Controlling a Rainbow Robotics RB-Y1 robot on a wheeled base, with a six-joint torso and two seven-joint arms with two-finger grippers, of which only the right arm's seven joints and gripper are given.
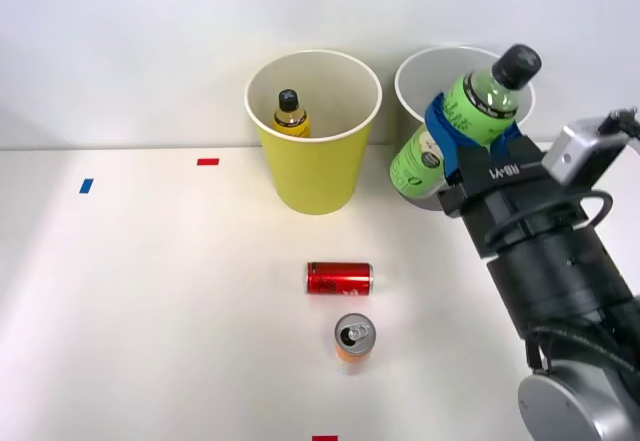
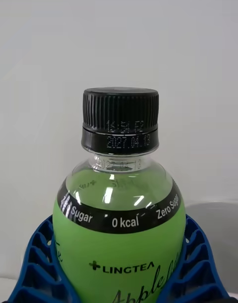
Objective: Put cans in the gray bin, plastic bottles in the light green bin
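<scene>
- The table (image 1: 150,311) fills the lower part of the front view, white, with small red and blue tape marks.
- The light green bin (image 1: 312,176) stands at upper centre; it is stiff, tapered plastic, likely light enough to tip if knocked on the rim.
- The gray bin (image 1: 418,79) stands just to its right, at upper right, partly hidden behind the raised bottle.
- The right gripper (image 1: 470,133) holds the green bottle (image 1: 455,121) at upper right, in front of the gray bin, blue ribbed fingers (image 2: 34,263) clamped on either side of its body below the shoulder.
- That bottle looks empty, so I judge it fairly light for its size, smooth, slightly squeezable; a hold around the wide labelled body suits it better than the narrow cap.
- It tilts with its black cap (image 2: 120,112) toward the upper right.
- The yellow bottle (image 1: 290,113) already stands inside the light green bin.
- The red can (image 1: 339,278) lies on its side at centre; thin metal, likely to roll, best gripped across its round body.
- The orange can (image 1: 353,341) stands upright just below it, its top opened.
</scene>
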